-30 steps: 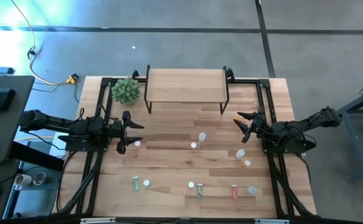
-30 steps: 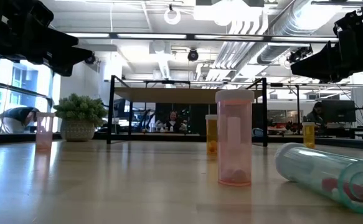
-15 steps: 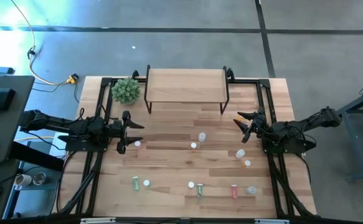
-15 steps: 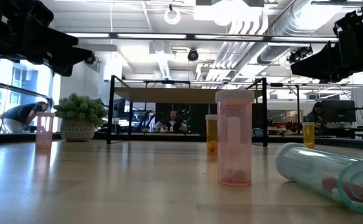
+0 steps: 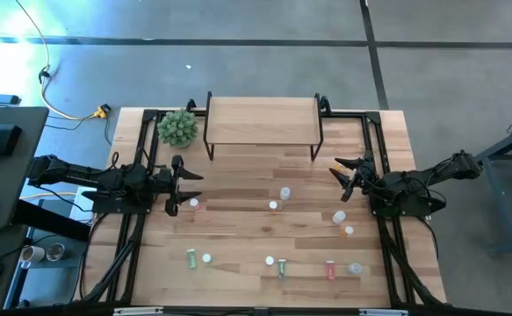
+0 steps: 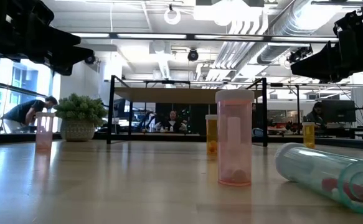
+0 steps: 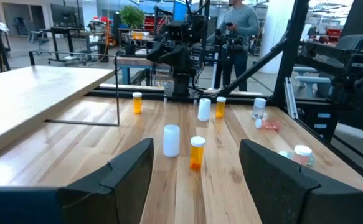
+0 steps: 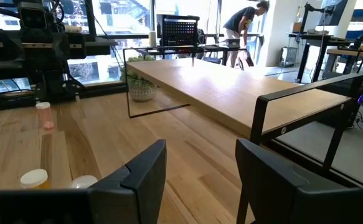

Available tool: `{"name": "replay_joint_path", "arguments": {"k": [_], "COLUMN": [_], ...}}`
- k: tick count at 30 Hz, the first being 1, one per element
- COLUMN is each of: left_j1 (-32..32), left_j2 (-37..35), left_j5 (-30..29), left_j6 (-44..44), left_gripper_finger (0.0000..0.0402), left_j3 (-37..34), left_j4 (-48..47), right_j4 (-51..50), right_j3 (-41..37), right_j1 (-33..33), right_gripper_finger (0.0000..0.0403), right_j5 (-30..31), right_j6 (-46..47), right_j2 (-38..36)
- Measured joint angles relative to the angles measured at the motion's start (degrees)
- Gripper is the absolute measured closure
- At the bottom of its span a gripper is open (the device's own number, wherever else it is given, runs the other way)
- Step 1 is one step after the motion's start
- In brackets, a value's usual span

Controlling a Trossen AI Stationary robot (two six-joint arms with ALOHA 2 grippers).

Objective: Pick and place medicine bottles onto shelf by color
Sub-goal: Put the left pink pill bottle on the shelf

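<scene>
Now, left gripper (image 5: 183, 186): jaws wide, empty; take the pink bottle (image 5: 194, 204) at its 5 o'clock.
Right gripper (image 5: 342, 180): jaws parted, empty; waits.
Shelf (image 5: 262, 120): bare.

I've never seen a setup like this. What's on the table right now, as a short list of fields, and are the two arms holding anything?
Shelf: low light-wooden rack on thin black legs at the table's far edge, top bare.
Bottles: small white-capped medicine bottles scattered on the slatted wooden tabletop, none shelved; a pink one stands upright, a clear one lies on its side.
Plant: small green potted plant beside the shelf.
Left gripper: open, empty, at the table's left side.
Right gripper: open, empty, at the right side.
</scene>
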Motion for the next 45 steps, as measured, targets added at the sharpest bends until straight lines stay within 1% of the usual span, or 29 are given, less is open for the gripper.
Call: {"name": "replay_joint_path", "arguments": {"k": [8,13,17,20,24,28,31,35,38,41,45], "left_j1": [-0.03,-0.03,-0.03,-0.03,-0.03,-0.03,-0.03,-0.09,-0.95,-2.59,-4.88], "left_j2": [0.00,0.02,0.06,0.07,1.18,4.25,7.39,11.57,14.40,16.83,19.11], "left_j5": [0.02,-1.08,-1.72,-1.99,-2.64,-2.45,-0.76,1.83,2.53,1.64,-1.39], "left_j6": [-1.78,-7.82,-8.81,-10.38,-13.94,-17.84,-20.91,-23.67,-24.82,-25.34,-25.67], "left_gripper_finger": [0.0172,0.0172,0.0172,0.0172,0.0172,0.0172,0.0172,0.0172,0.0172,0.0172,0.0172], "left_j3": [0.00,0.35,2.68,6.55,13.01,19.61,23.77,26.81,27.17,27.17,27.15], "left_j4": [0.85,1.03,-0.11,-6.04,-19.51,-31.47,-38.32,-43.54,-46.78,-49.77,-51.84], "right_j4": [-0.01,-0.01,-0.01,-0.01,-0.01,-0.01,0.01,-0.01,-0.01,0.00,-0.01], "right_j3": [0.01,0.00,0.00,0.01,0.01,0.02,0.01,-0.01,0.01,0.02,0.01], "right_j1": [0.00,0.00,0.00,0.00,0.00,0.00,0.00,0.00,0.00,0.00,0.00], "right_gripper_finger": [0.0219,0.0219,0.0219,0.0219,0.0219,0.0219,0.0219,0.0219,0.0219,0.0219,0.0219], "right_j5": [-0.01,-0.01,-0.01,0.00,-0.01,0.00,0.00,-0.01,0.00,0.01,-0.01], "right_j6": [0.00,0.00,0.00,0.00,0.00,0.00,0.00,0.00,0.00,0.00,0.00], "right_j2": [0.01,0.00,0.01,-0.01,0.00,0.01,0.01,0.01,-0.01,-0.01,0.00]}}
